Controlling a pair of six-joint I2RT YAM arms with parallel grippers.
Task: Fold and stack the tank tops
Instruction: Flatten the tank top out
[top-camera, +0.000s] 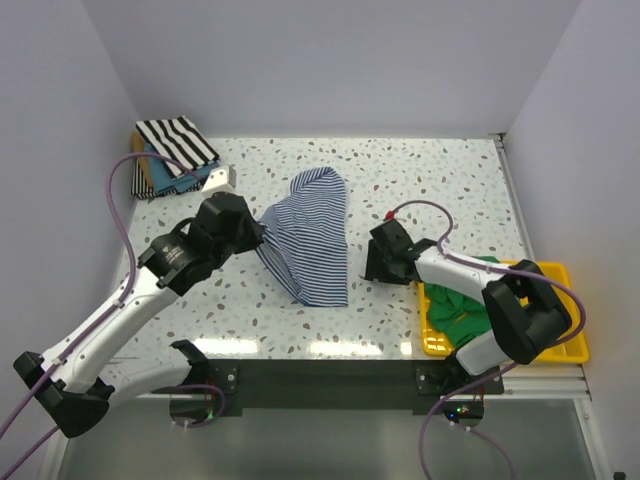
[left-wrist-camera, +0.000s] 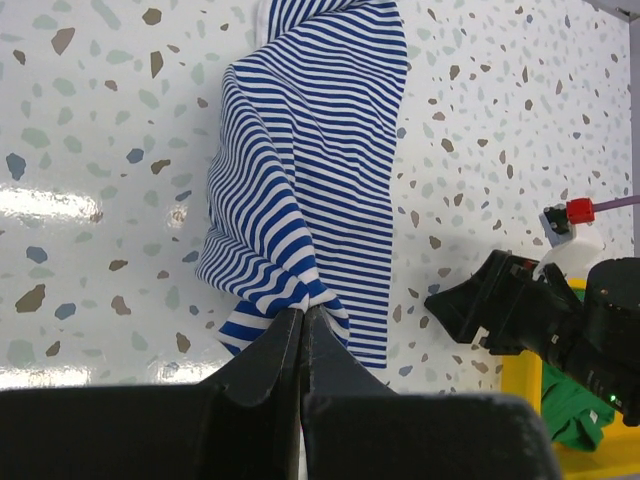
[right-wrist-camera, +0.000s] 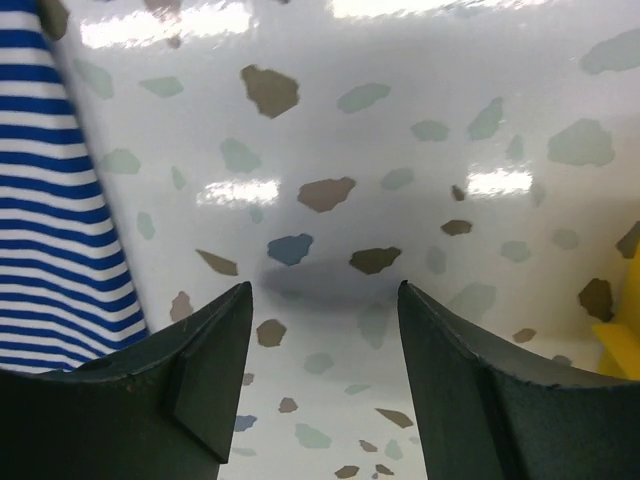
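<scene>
Pinching the near-left edge of the thin blue-and-white striped cloth tank top (top-camera: 312, 232), lying mid-table on the speckled white tabletop (top-camera: 430, 170), with left gripper (left-wrist-camera: 303, 325) clenched. Hovering right gripper (right-wrist-camera: 322, 290) just beside its right edge, jaws spread, gripping nothing.

Here's the count, folks:
One blue-striped tank top (top-camera: 310, 235), one green tank top (top-camera: 465, 312), four folded tops (top-camera: 175, 142) stacked, one yellow tray (top-camera: 572, 348).

Speckled table (top-camera: 420, 180) with blue-striped tank top (top-camera: 310, 240) and folded stack (top-camera: 175, 145)
</scene>
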